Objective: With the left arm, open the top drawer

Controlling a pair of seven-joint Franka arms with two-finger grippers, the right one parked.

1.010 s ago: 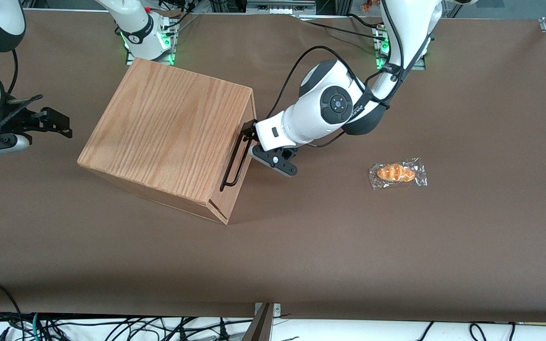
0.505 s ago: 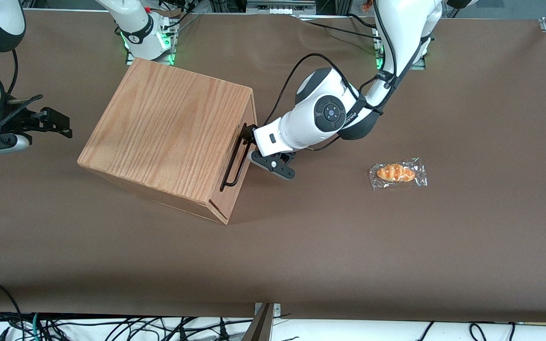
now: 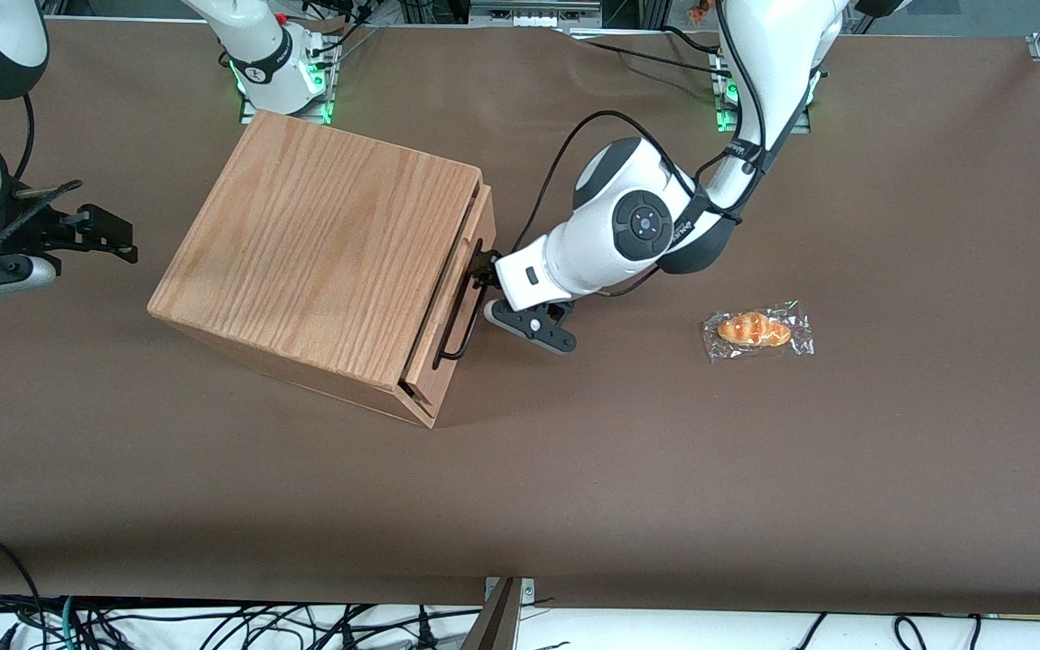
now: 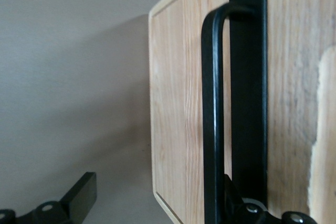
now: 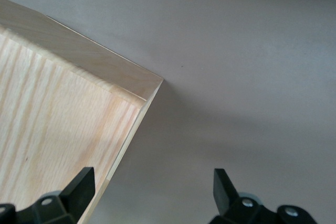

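The oak-grain box (image 3: 321, 253) stands on the brown table. Its top drawer (image 3: 486, 209) sticks out a little from the box front, so a narrow gap shows under the top panel. The long black bar handle (image 3: 459, 307) runs across the drawer front (image 4: 294, 51). My left arm (image 3: 628, 226) reaches in from the working arm's end. Its gripper (image 3: 482, 271) is at the end of the handle (image 4: 212, 119) farther from the front camera. The gripper (image 4: 157, 208) is open: one finger (image 4: 247, 205) is tucked between the bar and the drawer front, the other (image 4: 79, 195) hangs free beside the drawer.
A wrapped bread roll (image 3: 757, 331) lies on the table toward the working arm's end, apart from the arm. The box sits at an angle, its front facing the working arm. Cables run along the table's near edge (image 3: 303, 623).
The gripper first pressed in at the handle, then drew back toward the working arm's end. The top drawer came out a little with it, and the handle now stands farther from the box.
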